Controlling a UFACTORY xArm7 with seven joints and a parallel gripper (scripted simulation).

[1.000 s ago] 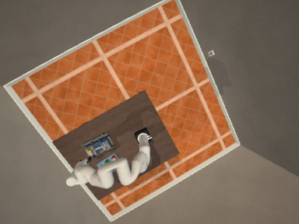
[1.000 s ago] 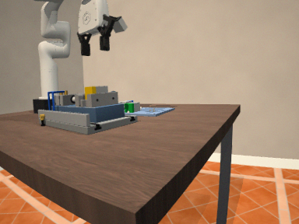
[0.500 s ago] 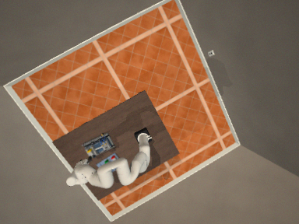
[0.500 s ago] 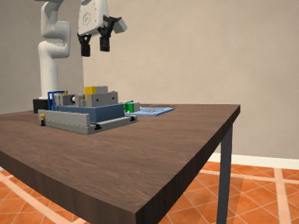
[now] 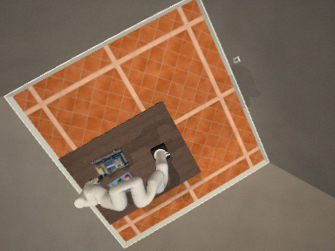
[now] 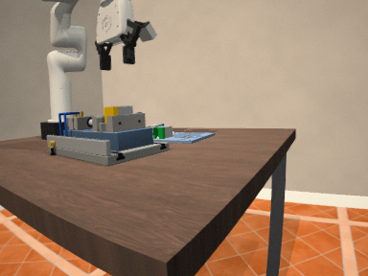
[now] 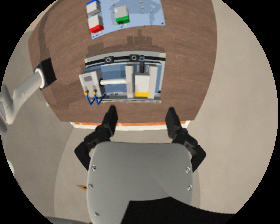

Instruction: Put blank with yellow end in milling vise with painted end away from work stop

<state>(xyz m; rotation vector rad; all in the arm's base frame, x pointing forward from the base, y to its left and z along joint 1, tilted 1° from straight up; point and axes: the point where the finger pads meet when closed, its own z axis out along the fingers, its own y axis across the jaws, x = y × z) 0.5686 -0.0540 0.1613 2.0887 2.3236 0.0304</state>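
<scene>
The yellow-ended blank [image 7: 142, 82] [image 6: 111, 111] lies between the jaws of the vise, its top above the fixed jaw [image 7: 153, 81] [image 6: 126, 123]. Its yellow end points away from the work stop [image 7: 142, 64] and the infeed plate [image 7: 145, 21] [image 6: 203, 135]. It looks level; millimetre gaps to jaw and stop cannot be told. The hosed side's jaw [image 7: 129, 81] stands along its other long side. My gripper [image 7: 142, 112] [image 6: 117, 63] is open and empty, high above the vise. The red blank [image 7: 95, 24], blue blank [image 7: 93, 7] and green blank [image 7: 121, 14] [image 6: 158, 132] are on the infeed plate.
The hosed end block [image 7: 91, 84] with blue hoses stands at the vise's far end from the fixed jaw. Grey rails [image 6: 79, 145] edge the raised plate. Small pegs stand on the infeed plate. The arm's base [image 7: 46, 74] is at the table's side.
</scene>
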